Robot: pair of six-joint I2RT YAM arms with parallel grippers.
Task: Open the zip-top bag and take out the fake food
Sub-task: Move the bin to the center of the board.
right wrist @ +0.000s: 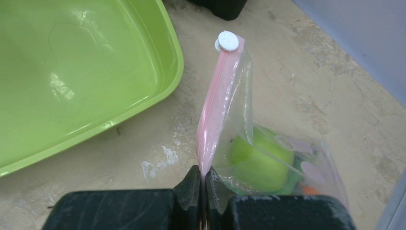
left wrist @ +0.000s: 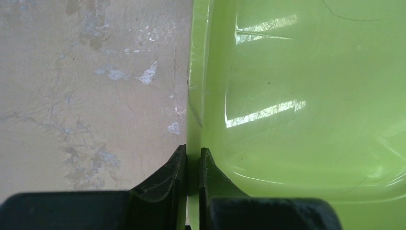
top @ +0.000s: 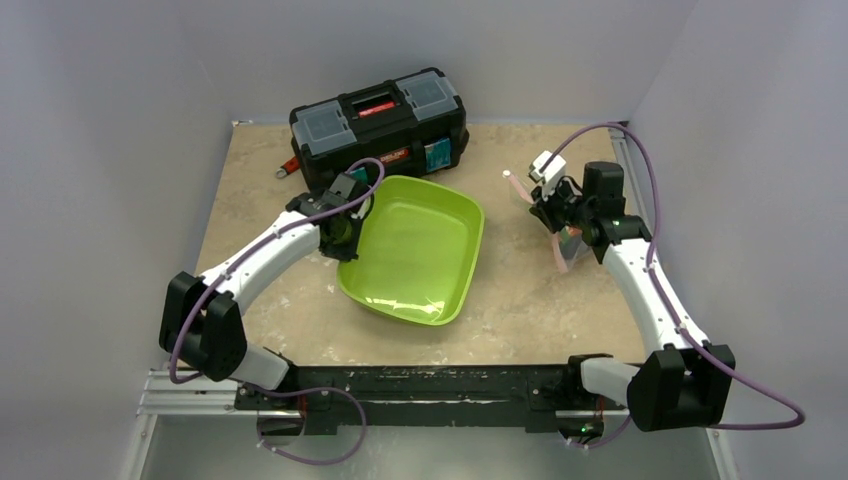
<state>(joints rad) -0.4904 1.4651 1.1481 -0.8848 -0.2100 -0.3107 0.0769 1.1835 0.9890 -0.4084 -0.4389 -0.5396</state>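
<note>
Zip-top bag (right wrist: 238, 103): clear, pink zip strip (right wrist: 215, 110), green fruit (right wrist: 261, 165) inside.

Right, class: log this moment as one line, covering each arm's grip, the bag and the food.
left fingers: shut on tray rim | right fingers: shut on bag at pink strip | food: in bag

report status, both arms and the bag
Left gripper: jaws shut on green tray rim. Right gripper: jaws shut on zip-top bag strip. Fake food inside bag. Nothing in the way.
</note>
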